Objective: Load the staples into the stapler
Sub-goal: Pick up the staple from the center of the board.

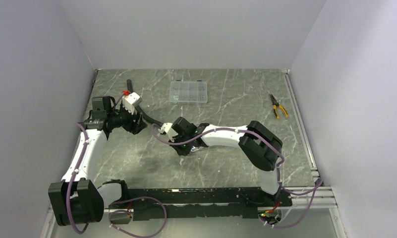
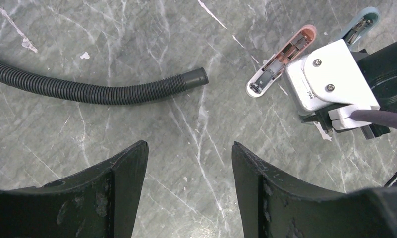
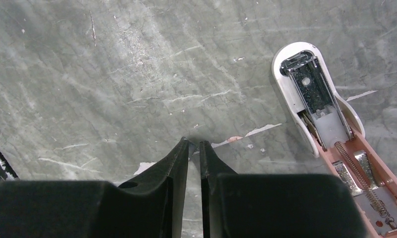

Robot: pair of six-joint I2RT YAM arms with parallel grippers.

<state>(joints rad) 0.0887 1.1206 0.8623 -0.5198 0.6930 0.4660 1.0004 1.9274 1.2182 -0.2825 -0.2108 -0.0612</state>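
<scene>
A pink and white mini stapler (image 3: 312,96) lies opened flat on the table, its metal staple channel and spring showing. It also shows in the left wrist view (image 2: 283,62), with a light blue mini stapler (image 2: 362,22) beside it. My right gripper (image 3: 195,145) hovers low, just left of the pink stapler, in the top view (image 1: 185,148) near the table's middle. Its fingers are almost together, with nothing held at the tips. My left gripper (image 2: 190,148) is open and empty over bare table, left of the staplers (image 1: 136,126).
A black corrugated hose (image 2: 97,90) lies ahead of the left gripper, its end pointing towards the staplers. A clear compartment box (image 1: 188,92) sits at the back middle. Yellow-handled pliers (image 1: 279,106) lie at the back right. Walls close in on three sides of the table.
</scene>
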